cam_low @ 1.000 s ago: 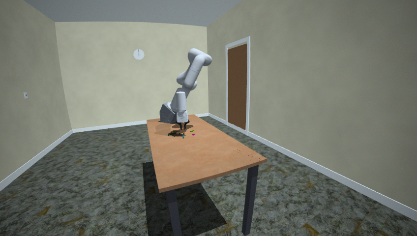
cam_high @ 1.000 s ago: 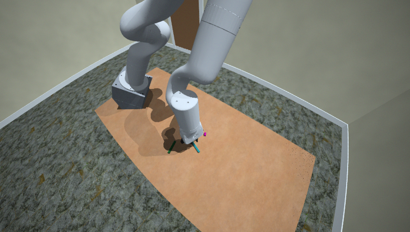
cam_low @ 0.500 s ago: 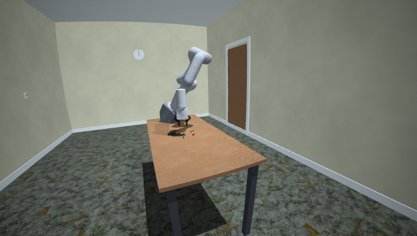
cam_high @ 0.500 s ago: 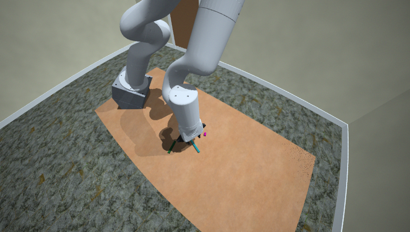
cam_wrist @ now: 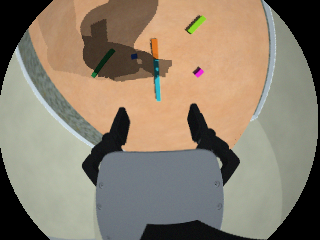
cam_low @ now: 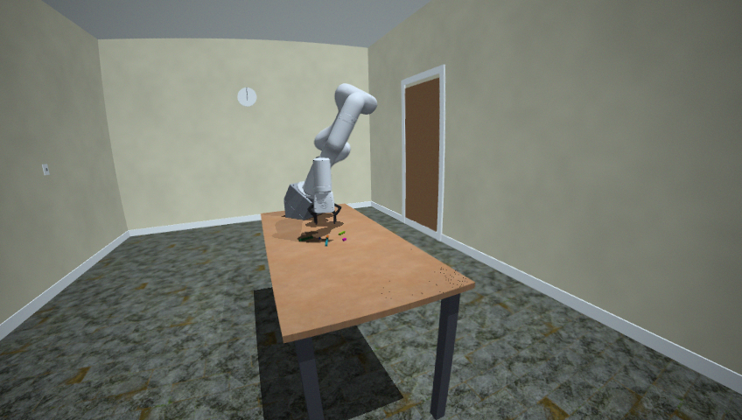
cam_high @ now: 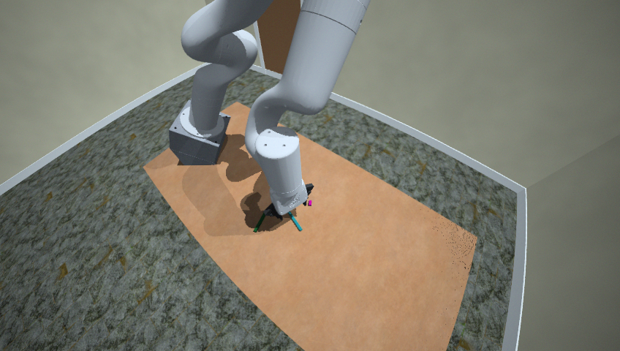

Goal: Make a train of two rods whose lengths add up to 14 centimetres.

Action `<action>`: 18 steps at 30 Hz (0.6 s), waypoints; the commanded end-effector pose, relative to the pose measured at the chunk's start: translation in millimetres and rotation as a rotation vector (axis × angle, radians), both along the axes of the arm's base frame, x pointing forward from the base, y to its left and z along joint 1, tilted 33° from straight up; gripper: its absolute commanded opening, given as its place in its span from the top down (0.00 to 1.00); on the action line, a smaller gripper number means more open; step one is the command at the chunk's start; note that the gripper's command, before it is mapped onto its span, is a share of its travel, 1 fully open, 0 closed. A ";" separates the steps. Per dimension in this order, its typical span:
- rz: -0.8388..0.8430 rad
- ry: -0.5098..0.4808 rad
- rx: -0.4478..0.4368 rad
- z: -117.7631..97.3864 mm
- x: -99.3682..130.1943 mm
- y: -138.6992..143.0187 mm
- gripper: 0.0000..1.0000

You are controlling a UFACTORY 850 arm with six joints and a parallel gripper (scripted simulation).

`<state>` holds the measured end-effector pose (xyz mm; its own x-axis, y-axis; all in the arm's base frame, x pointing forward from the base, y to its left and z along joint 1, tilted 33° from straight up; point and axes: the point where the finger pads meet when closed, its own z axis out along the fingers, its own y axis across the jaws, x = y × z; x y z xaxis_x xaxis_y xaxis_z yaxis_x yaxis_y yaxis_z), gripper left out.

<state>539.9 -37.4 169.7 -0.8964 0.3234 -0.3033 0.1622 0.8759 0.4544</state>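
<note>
Arm (cam_high: 324, 52) (cam_low: 340, 132): pale grey, rounded tubular segments, thin seam lines. Gripper (cam_high: 289, 202) (cam_low: 325, 218) (cam_wrist: 157, 112): black, two angular fingers. Behind fingers: flat grey housing (cam_wrist: 160, 187), small screws along both sides.

Smooth, matt orange-brown table (cam_high: 369, 243) (cam_low: 332, 276) (cam_wrist: 220, 110).

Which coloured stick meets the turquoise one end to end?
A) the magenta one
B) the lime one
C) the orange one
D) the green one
C: the orange stick lines up with the turquoise stick, their ends meeting, while the others lie apart.
</note>
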 end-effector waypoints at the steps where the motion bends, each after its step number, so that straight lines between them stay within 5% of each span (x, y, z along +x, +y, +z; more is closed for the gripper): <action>1: 0.000 -0.001 0.000 0.6 0.4 -0.3 0.00; 10: 0.000 -0.001 0.000 9.2 -3.8 -4.0 0.00; 18: 0.000 -0.001 0.000 40.5 -19.3 -17.4 0.00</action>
